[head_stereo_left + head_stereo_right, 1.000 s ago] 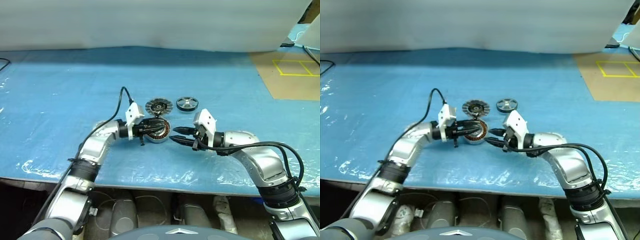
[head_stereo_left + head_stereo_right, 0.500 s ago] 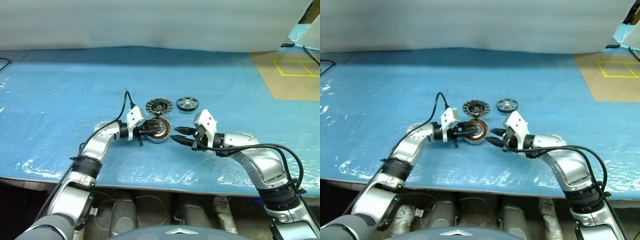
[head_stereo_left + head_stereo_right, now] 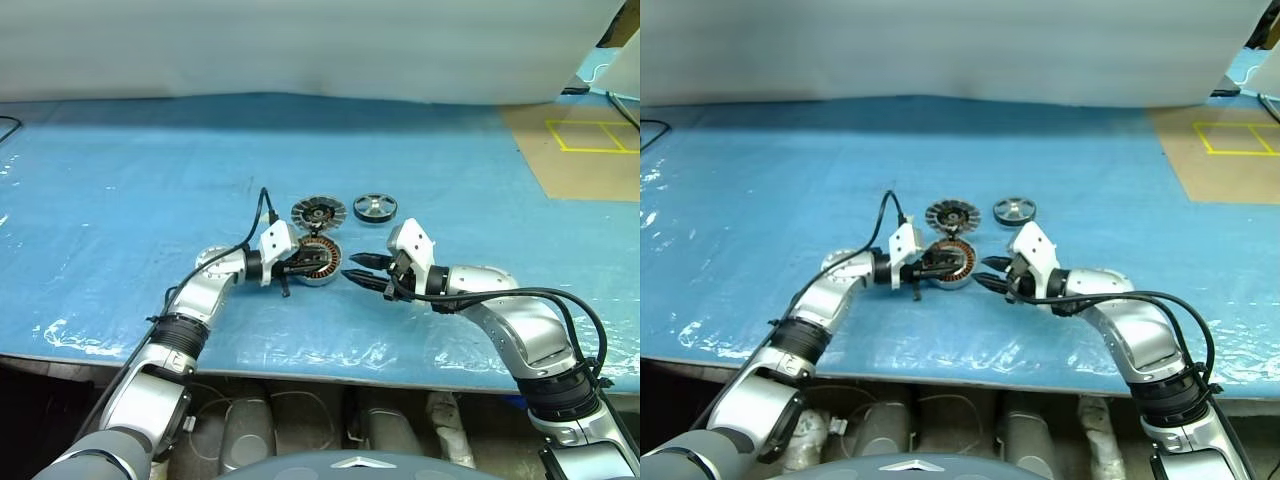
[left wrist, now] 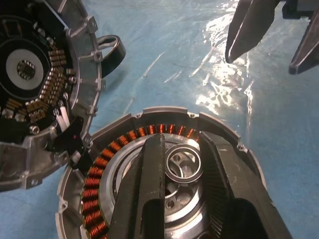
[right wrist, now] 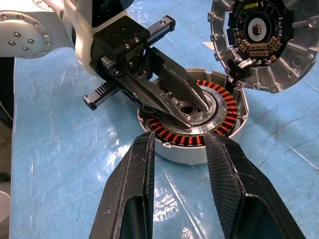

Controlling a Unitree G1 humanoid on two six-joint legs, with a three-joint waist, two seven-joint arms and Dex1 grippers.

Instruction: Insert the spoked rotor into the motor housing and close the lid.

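Note:
The motor housing (image 3: 322,262), a silver ring with copper windings, lies on the blue sheet in the middle. My left gripper (image 3: 312,263) reaches over its face from the left and is shut on its small centre hub (image 4: 183,162), one finger on each side. My right gripper (image 3: 348,268) hangs open just right of the housing, level with it, with nothing between its fingers (image 5: 134,184). The lid lies flat just behind the housing, nearly touching it. To the lid's right sits the rotor (image 3: 374,207), a small spoked wheel with a black rim.
The blue plastic-covered table (image 3: 120,200) ends in a front edge close below both arms. A brown board with a yellow taped square (image 3: 590,135) lies at the far right. White sheeting runs along the back. The small black ring beside the lid is the rotor.
My left hand has sunk a little over the housing and its forearm has drawn in toward it. The right gripper, the rotor and the lid have stayed where they were.

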